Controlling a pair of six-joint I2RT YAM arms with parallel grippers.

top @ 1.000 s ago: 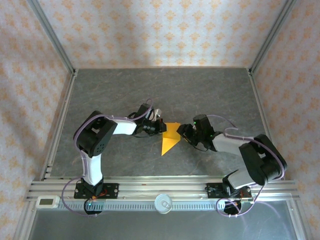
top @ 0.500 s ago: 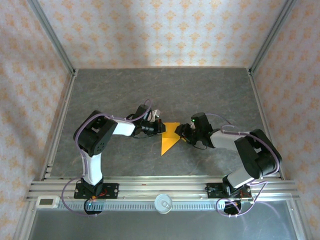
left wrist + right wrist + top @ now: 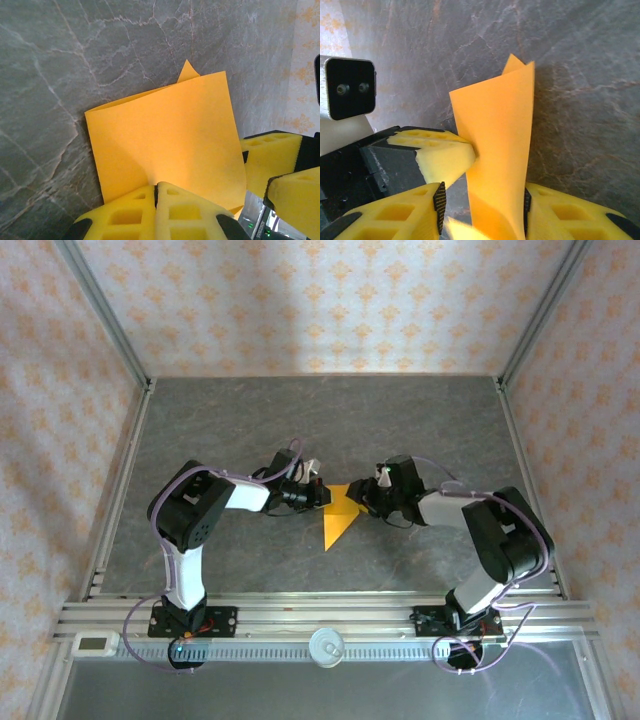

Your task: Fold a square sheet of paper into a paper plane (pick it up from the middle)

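The orange sheet of paper (image 3: pixel 340 516) is folded and stands on edge mid-table, with a pointed tip toward the near side; it does not have a paper plane's dart shape. My left gripper (image 3: pixel 324 495) is shut on the sheet's left edge, and its yellow pads pinch the sheet (image 3: pixel 165 135) at the left gripper (image 3: pixel 156 187). My right gripper (image 3: pixel 366 498) reaches in from the right. In the right wrist view the right gripper (image 3: pixel 482 200) is open, with the sheet (image 3: pixel 500 145) standing between its jaws against the right finger. The left gripper's fingers (image 3: pixel 445 155) touch the sheet from the other side.
The grey marble-patterned table (image 3: pixel 330 420) is walled by aluminium rails (image 3: pixel 125 480) and patterned panels. The right gripper's fingers (image 3: pixel 272 160) show beside the sheet in the left wrist view. Both arm bases sit on the front rail (image 3: pixel 320 620).
The right gripper has moved left until its jaws straddle the sheet's right edge, and the jaws have narrowed a little. The left gripper and the sheet have stayed in place.
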